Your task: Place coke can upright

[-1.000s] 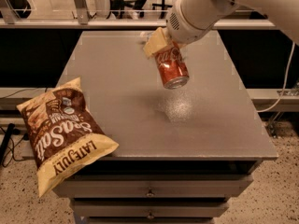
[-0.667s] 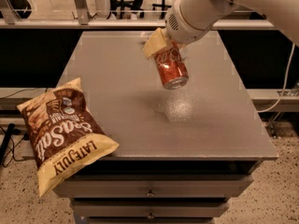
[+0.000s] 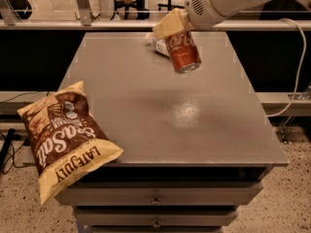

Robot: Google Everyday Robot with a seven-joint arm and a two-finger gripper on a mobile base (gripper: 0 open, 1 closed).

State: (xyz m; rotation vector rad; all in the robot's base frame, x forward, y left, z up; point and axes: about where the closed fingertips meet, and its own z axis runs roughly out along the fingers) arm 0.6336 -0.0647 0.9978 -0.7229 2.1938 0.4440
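The coke can [image 3: 182,53] is red with white script and a silver bottom. It hangs in the air above the far middle of the grey table [image 3: 146,115], nearly upright and tilted slightly, with its bottom facing down and toward the camera. My gripper [image 3: 176,27] comes in from the upper right on a white arm and is shut on the can's top part. One tan finger [image 3: 166,24] shows on the can's left side; the other is hidden behind the can.
A brown and yellow chip bag [image 3: 65,138] lies on the table's front left corner, overhanging the edge. A clear plastic bottle with a pale label [image 3: 158,45] lies at the table's far edge, behind the can. Drawers [image 3: 155,198] are below the tabletop.
The arm has lifted the can slightly up and toward the far side of the table. The can is still tilted slightly. The chip bag has not moved.
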